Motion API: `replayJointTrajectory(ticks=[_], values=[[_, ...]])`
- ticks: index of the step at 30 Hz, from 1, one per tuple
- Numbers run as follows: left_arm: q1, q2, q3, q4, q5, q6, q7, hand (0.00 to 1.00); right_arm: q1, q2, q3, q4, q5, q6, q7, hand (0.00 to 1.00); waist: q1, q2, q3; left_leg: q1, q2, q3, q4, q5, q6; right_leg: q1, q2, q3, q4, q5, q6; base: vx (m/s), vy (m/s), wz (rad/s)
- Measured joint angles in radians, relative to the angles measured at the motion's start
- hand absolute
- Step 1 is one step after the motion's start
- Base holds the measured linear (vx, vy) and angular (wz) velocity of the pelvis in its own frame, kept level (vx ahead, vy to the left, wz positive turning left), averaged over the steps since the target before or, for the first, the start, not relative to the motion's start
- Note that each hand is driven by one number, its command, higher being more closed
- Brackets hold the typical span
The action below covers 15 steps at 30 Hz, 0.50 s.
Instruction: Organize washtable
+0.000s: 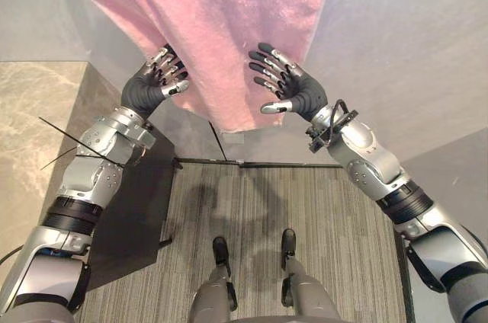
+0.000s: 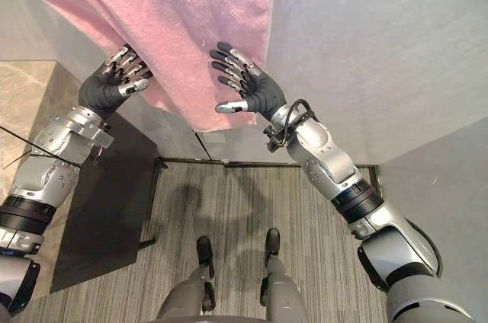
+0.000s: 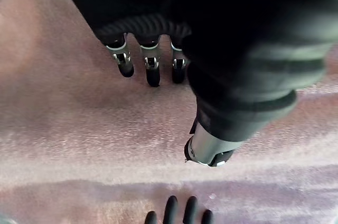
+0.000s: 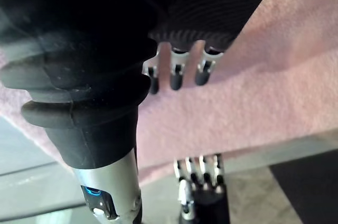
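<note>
**A:** ok so where's the pink towel [image 1: 221, 26] at?

**B:** Up high, hanging flat in front of the grey wall [image 1: 412, 49]. It drops in from the top of the head views and narrows to a low corner between the two arms. Both hands are raised up to it.

**A:** grabbing it?

**B:** Nope, neither one. The left hand [image 1: 156, 79] sits right at the towel's slanted left edge. Its fingers are only loosely bent, the thumb is off to the side, and nothing is pinched. In its own wrist view the fingers point straight at the cloth with the tips just at the surface. I honestly can't tell if they actually press on it.

**A:** and the other?

**B:** The right hand [image 1: 293, 91] is near the towel's right edge, palm facing the cloth. The fingers are spread and relaxed, the thumb sticks out underneath, and it has hold of nothing. Same deal with contact, it's too close to call.

**A:** anything else around?

**B:** There's a marble counter [image 1: 30, 110] off to the robot's left with a dark panel [image 1: 137, 201] down its side. Below that is striped carpet [image 1: 320, 231].
</note>
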Motion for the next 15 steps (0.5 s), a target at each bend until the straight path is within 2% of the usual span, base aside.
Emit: replayJointTrajectory(ticks=[3,6,9,12,15], values=[[0.000,-0.011,0.000,0.032,0.014,0.000,0.036,0.00,0.000,0.006,-0.004,0.000,-0.021,0.000,-0.010,0.00,-0.003,-0.001,0.006,0.000,0.000,0.005,-0.001,0.000,0.000,-0.003,0.000,0.013,0.000,0.001,-0.001,0.00,0.023,-0.05],[0.015,-0.073,0.075,0.033,0.051,-0.002,0.082,0.00,0.023,0.016,-0.058,0.001,-0.039,-0.001,-0.027,0.00,-0.001,-0.003,0.018,0.000,0.001,0.006,-0.005,0.000,0.000,-0.004,0.000,0.016,0.000,0.000,-0.001,0.00,0.000,0.00],[0.069,-0.141,0.222,0.067,0.095,-0.007,0.118,0.00,0.112,0.025,-0.217,0.000,-0.043,-0.003,-0.041,0.00,-0.001,-0.004,0.019,0.001,0.002,0.007,-0.005,0.000,0.000,-0.004,-0.001,0.016,0.000,0.000,-0.001,0.00,0.000,0.00],[0.132,-0.173,0.333,0.081,0.121,-0.009,0.160,0.00,0.203,0.024,-0.346,0.009,-0.048,-0.005,-0.064,0.00,-0.001,-0.004,0.019,0.002,0.002,0.007,-0.005,0.000,0.000,-0.003,-0.001,0.016,0.000,0.000,-0.001,0.00,0.000,0.00],[0.180,-0.208,0.401,0.081,0.138,-0.017,0.182,0.00,0.283,0.027,-0.414,0.010,-0.060,-0.005,-0.080,0.00,0.000,-0.004,0.019,0.013,0.003,0.007,-0.002,-0.001,0.000,0.008,-0.001,0.015,0.000,0.000,-0.001,0.00,0.000,0.00]])
